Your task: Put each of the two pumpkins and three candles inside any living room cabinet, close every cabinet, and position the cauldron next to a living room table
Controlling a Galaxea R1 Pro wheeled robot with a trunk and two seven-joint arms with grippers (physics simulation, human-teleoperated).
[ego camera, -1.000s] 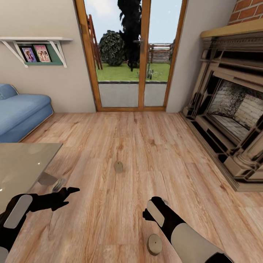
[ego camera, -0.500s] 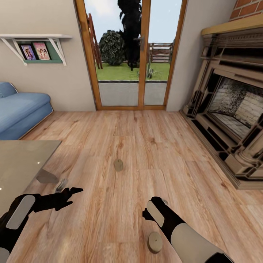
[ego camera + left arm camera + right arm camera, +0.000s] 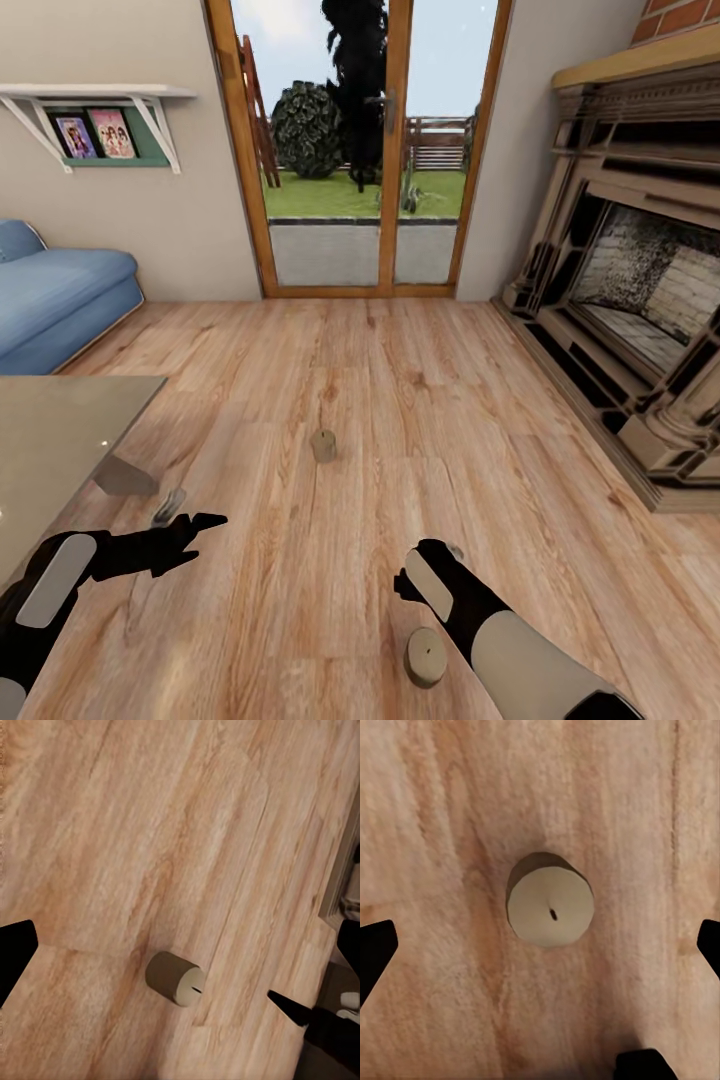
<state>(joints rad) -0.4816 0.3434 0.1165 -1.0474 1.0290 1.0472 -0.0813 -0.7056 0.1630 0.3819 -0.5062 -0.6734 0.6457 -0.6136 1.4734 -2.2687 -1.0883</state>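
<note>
Tan candles stood on the light wood plank floor [image 3: 420,400], each a short cylinder with its long axis vertical and its flat wick end up. One candle [image 3: 323,445] sat upright near the middle of the head view, well apart from both arms. A second candle [image 3: 425,656] stood at about six o'clock in that view, just beside the right forearm; the right wrist view looked straight down on its round top [image 3: 550,910] with a small dark wick mark at the centre.

Both arms were low and reached forward over the floor. The right end effector [image 3: 448,552] pointed down at the floor; its dark fingertips [image 3: 375,949] sat far apart at the edges of the right wrist view, spread wide and holding nothing. The left end effector [image 3: 190,528] pointed toward two o'clock, close to the corner of the glossy desk [image 3: 60,440] at nine o'clock; its fingers [image 3: 300,1009] were also spread wide, empty, with a candle [image 3: 175,978] on the floor between them in the left wrist view.

No legible writing showed.
</note>
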